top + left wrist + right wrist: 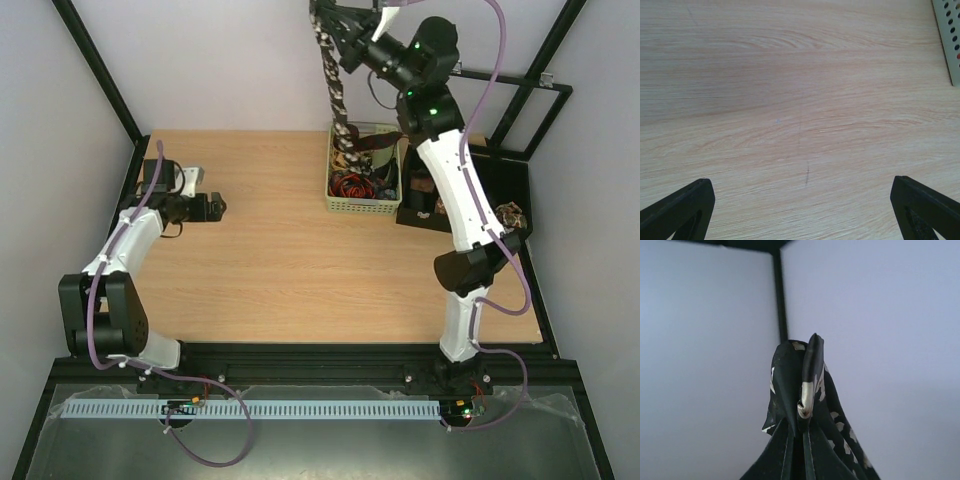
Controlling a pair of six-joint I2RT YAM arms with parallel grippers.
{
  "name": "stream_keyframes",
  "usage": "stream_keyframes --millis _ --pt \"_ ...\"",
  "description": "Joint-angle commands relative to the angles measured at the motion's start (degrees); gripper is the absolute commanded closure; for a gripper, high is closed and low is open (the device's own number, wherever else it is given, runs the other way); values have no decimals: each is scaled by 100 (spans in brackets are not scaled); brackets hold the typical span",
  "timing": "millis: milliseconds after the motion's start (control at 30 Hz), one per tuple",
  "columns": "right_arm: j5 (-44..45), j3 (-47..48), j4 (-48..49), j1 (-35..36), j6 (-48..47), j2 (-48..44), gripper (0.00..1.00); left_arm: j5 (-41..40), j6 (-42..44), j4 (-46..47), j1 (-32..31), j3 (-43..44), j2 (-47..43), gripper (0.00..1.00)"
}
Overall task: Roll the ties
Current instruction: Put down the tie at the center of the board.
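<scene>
A basket (362, 207) of ties (355, 185) sat at the counter's (280, 270) far middle. One tie (335, 90) hung from the right claw (335, 18) above it, reaching down into the basket. The left claw (215, 207) hovered well left.

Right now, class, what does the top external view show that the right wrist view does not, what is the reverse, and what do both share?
Only top external: the wooden table, the left pincer, the basket of other ties, and the speckled black tie hanging its full length toward that basket. Only right wrist: the tie's folded end seen close, bunched at the grip. Both: that tie gripped in the raised right pincer, the pale wall and a black frame post.
</scene>
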Motion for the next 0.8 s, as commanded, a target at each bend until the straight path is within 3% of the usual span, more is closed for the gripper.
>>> stream_keyframes --millis 0,167,333,400,533,633,700,767 --pt "262 407 1804 749 505 47 99 239 -196 85 311 -64 -295 1" --pt "1047 616 2752 2087 -210 193 99 334 -267 104 599 -101 -428 1" --pt "1497 764 3485 2768 -759 298 99 257 -287 172 688 -253 -667 1" --pt "1832 706 3488 2857 -1110 282 99 211 -301 200 724 -312 -749 1" --pt "3712 459 2455 2726 -1917 94 99 172 -279 211 828 -339 -818 1" --pt "4617 -855 651 2033 -1850 -716 99 209 -178 232 958 -359 -855 1" --pt "4442 -2582 -23 1273 -1350 -1615 99 313 -12 284 969 -430 -889 1" --pt "4160 -4619 -28 565 -1330 -2686 99 508 198 378 971 -552 -934 1"
